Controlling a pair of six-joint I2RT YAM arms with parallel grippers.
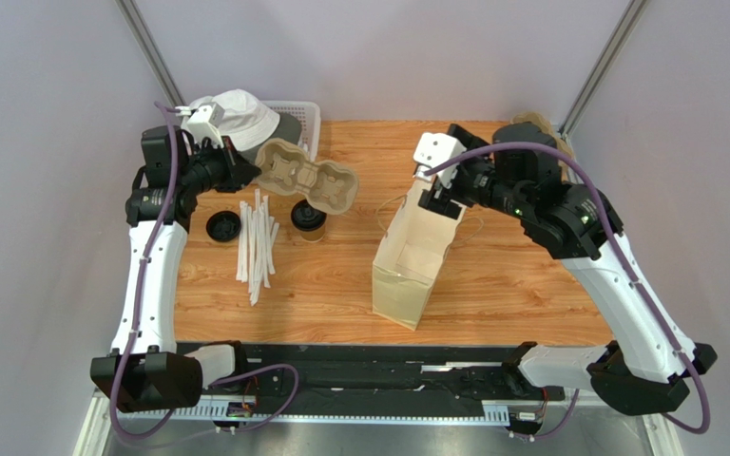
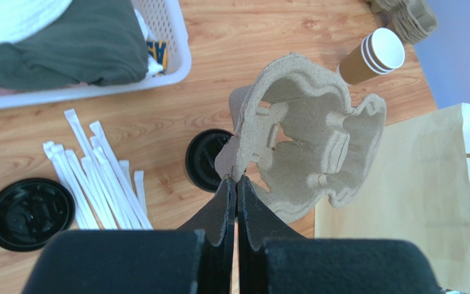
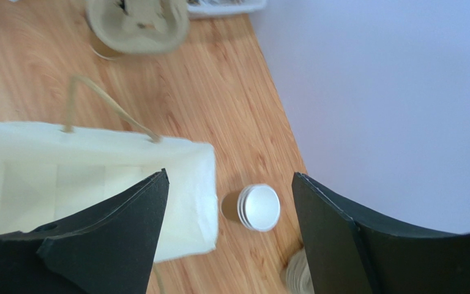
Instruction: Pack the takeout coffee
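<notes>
The takeout coffee (image 1: 308, 218), a small tan cup with a black lid, stands on the table just below the pulp cup tray (image 1: 302, 176). My left gripper (image 1: 236, 171) is shut on that tray's edge and holds it tilted in the air. In the left wrist view the pads (image 2: 236, 180) pinch the tray (image 2: 308, 147), which hides part of the coffee's lid (image 2: 205, 160). My right gripper (image 1: 440, 190) hangs open over the top rim of the upright brown paper bag (image 1: 414, 256). Its fingers (image 3: 228, 177) are above the bag's wall (image 3: 201, 184) without touching it.
A loose black lid (image 1: 223, 226) and several white straws (image 1: 257, 242) lie left of the coffee. At the back left, a white basket (image 1: 307, 119) holds a white hat. A stack of paper cups (image 3: 259, 208) stands at the back right, near the wall.
</notes>
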